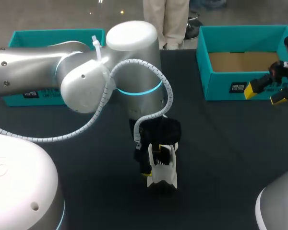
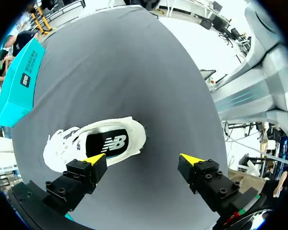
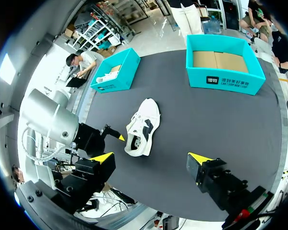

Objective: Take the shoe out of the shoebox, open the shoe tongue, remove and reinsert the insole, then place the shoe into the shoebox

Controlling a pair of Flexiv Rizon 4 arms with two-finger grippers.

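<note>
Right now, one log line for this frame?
shoe: on table, outside shoebox | left gripper: open, at shoe | right gripper: open, empty, by shoebox

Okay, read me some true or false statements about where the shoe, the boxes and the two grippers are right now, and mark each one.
1. The white shoe lies on the table, outside both boxes. True.
2. The left gripper is shut on the shoe. False: it is open, with nothing clamped between its fingers.
3. The right-hand teal box holds a shoe. False: only its bare cardboard bottom shows.
4. The right gripper is open and holds nothing. True.
</note>
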